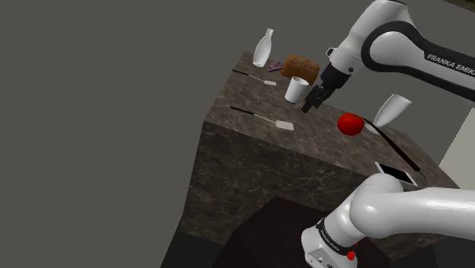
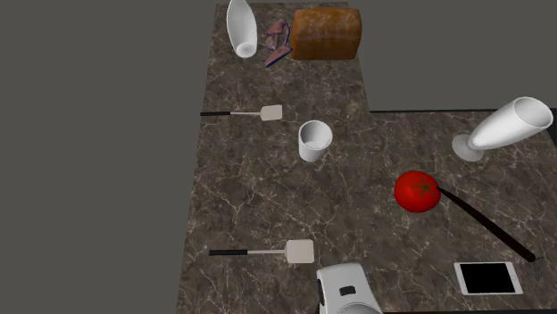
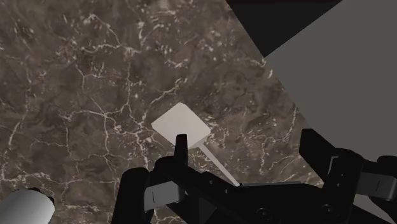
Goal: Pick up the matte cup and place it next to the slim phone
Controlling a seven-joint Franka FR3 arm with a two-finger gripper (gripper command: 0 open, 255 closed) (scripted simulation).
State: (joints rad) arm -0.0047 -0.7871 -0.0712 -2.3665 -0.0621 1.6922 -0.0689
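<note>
Jaws are wide apart, nothing in them. Gripper (image 1: 310,104) hangs near the cup (image 1: 297,89), which stands upright on the counter (image 1: 320,148). Phone (image 1: 397,173) is well apart from it. So I reckon grab, carry and drop-off are all left.

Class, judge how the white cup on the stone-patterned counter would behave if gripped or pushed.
The cup looks hollow and empty, so it is probably light. Standing upright with a round wall, it may tip if pushed near the rim, then would likely roll.
</note>
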